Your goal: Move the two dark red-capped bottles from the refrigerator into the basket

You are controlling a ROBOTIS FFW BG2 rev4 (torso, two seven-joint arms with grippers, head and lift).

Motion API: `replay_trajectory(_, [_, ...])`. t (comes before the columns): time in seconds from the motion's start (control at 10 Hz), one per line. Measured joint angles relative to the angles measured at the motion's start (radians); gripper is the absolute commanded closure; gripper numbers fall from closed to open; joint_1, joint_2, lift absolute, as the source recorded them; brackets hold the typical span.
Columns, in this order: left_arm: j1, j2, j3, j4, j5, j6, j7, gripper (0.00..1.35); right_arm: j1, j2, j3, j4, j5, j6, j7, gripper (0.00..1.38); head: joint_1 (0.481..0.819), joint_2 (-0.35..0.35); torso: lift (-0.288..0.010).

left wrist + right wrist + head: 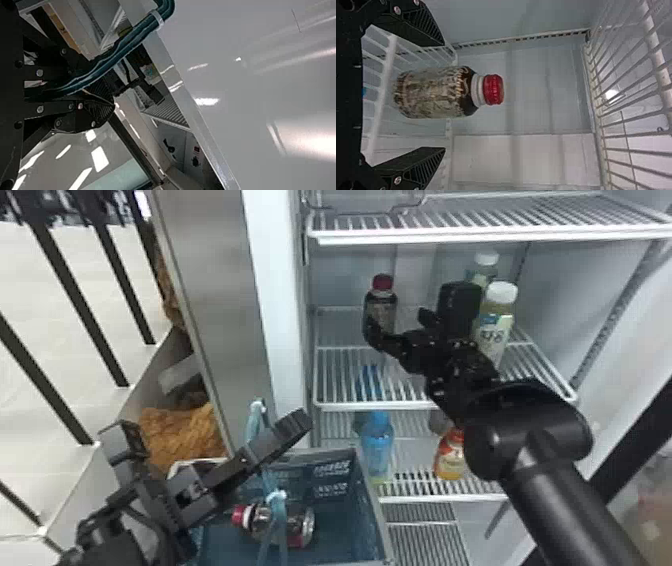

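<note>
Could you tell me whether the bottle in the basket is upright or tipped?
Tipped: the bottle lies on its side in the basket, red cap pointing left.

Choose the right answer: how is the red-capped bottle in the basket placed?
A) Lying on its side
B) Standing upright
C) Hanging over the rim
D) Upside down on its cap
A: inside the basket, the bottle is stretched out sideways, its red cap toward the left in the head view.

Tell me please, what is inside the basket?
One red-capped bottle lies on its side in the basket, partly behind the handle. The left arm covers the basket's left part, hiding whatever is there.
</note>
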Motion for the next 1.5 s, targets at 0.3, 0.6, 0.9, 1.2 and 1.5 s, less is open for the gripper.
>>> replay_trajectory(0.3, [-0.008, 0.000, -0.002, 0.000, 0.000, 0.000, 0.000, 1.20, -0.072, 0.009, 0.041, 0.088, 0.008, -0.006, -0.021, 0.17, 0.601, 0.027, -0.034])
replay_trajectory(0.6, [-0.011, 0.001, -0.003, 0.002, 0.002, -0.002, 0.000, 1.20, -0.093, 0.014, 0.041, 0.115, 0.006, 0.029, -0.036, 0.81, 0.604, 0.024, -0.034])
replay_trajectory(0.9, [-0.012, 0.002, -0.003, 0.002, 0.002, -0.005, 0.000, 1.20, -0.112, 0.015, 0.039, 0.141, 0.018, 0.037, -0.053, 1.28, 0.602, 0.016, -0.034])
replay_trajectory(1.2, [-0.012, 0.002, -0.003, 0.002, 0.005, -0.007, 0.000, 1.20, -0.101, 0.014, 0.037, 0.134, 0.027, 0.033, -0.055, 1.28, 0.604, 0.014, -0.034])
replay_trajectory(1.5, [-0.010, 0.002, -0.003, 0.002, 0.006, -0.007, 0.000, 1.20, -0.046, 0.003, 0.026, 0.060, 0.023, 0.037, -0.055, 1.28, 0.610, 0.012, -0.034])
